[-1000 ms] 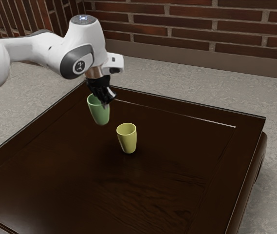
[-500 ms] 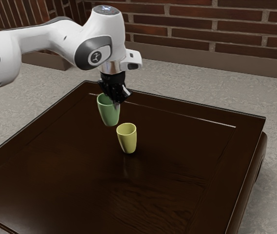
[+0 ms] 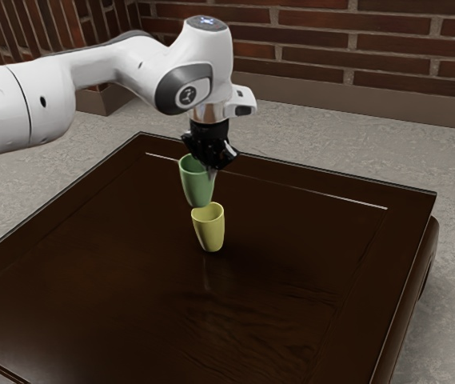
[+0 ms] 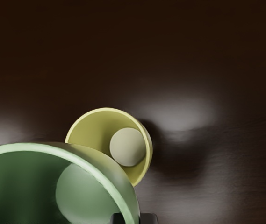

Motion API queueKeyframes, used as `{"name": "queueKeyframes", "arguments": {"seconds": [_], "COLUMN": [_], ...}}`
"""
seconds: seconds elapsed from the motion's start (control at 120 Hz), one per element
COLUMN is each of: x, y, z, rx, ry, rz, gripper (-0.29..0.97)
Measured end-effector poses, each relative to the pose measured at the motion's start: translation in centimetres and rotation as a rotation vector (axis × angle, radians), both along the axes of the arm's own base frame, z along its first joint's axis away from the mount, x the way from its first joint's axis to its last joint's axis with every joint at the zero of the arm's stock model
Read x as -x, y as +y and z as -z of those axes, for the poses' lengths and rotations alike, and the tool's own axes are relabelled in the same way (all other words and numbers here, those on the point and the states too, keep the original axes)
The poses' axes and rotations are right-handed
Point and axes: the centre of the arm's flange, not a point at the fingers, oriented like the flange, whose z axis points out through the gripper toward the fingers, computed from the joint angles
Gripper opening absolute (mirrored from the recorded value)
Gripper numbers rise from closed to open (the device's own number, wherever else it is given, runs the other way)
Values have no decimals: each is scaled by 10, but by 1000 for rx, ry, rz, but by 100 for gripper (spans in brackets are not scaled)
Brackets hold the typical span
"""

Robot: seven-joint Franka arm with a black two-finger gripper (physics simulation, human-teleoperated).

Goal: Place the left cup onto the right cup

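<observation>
Over the last second the white arm (image 3: pixel 51 88) carries the handleless, matte pale green cup (image 3: pixel 197 180) sideways through the air. One second ago the cup hangs well off to the exterior view's left of the handleless, matte mustard-yellow cup (image 3: pixel 209 226). Half a second ago it is just beside and above that cup. Now it hangs almost directly over the yellow cup, with its base close above the yellow cup's rim. The yellow cup itself has not shifted and stands upright where it was on the dark brown wooden table (image 3: pixel 331 264).

The black two-finger gripper (image 3: pixel 209 156) is clamped on the rim wall of the green cup, on the side away from the arm's base, and the cup hangs from it clear of the table with a slight tilt.

In the wrist view the green cup (image 4: pixel 53 186) sits large just under the hand and covers part of the mouth of the yellow cup (image 4: pixel 109 135). The rest of that mouth and its pale bottom lie open beside it. So the two cups are not yet centred: the green cup is offset from the yellow cup toward the exterior view's left.

For the task, the transfer looks nearly complete. What seems left is a small sideways correction to bring the green cup's base over the middle of the yellow cup, then a descent and a release. If it goes down with this offset and tilt, the base could catch the yellow cup's rim and tip it.
</observation>
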Motion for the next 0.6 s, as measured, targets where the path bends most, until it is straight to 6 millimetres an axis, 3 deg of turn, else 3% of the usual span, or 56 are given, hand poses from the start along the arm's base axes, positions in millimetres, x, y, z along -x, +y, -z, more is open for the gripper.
{"name": "queueKeyframes", "arguments": {"seconds": [0.425,0.6], "x": [-32,-38], "y": [5,8], "z": [41,70], "rx": [8,-5], "ry": [22,51], "rz": [-45,-54], "gripper": [-11,-11]}}
